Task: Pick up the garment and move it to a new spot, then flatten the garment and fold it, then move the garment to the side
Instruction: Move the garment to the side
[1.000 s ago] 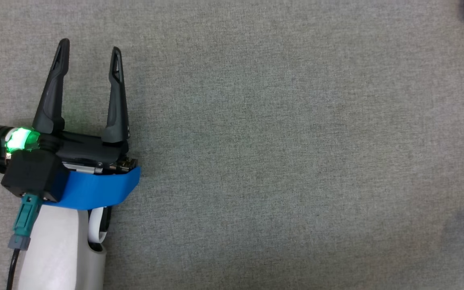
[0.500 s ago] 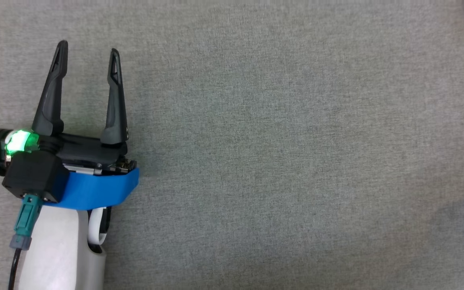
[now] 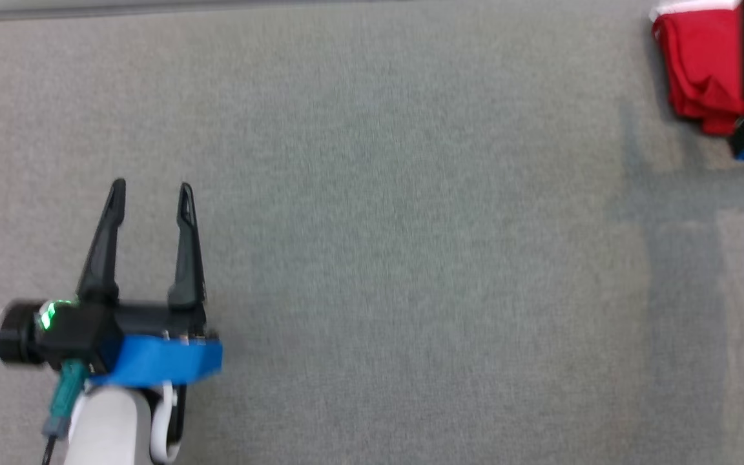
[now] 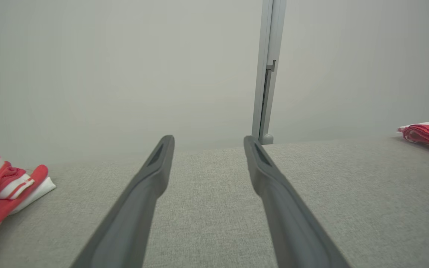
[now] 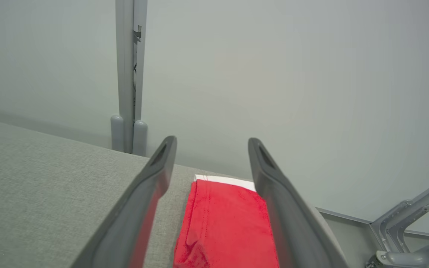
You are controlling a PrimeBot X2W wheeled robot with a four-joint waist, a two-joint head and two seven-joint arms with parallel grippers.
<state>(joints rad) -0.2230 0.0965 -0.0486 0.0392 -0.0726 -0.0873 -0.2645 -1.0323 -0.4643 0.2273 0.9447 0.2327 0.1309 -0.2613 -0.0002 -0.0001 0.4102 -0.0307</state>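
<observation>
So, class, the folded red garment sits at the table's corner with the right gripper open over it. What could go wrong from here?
1. The right gripper hangs open well above the folded red garment; if it came back down, a finger could catch the cloth and undo the fold.
2. The garment lies close to the far edge of the table, so a small nudge might tip it over the side.

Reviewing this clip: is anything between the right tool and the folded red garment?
Nothing visible. In the right wrist view the right tool stands open over the folded red garment, which lies flat on the grey table near its edge. Nothing else lies between them.
</observation>
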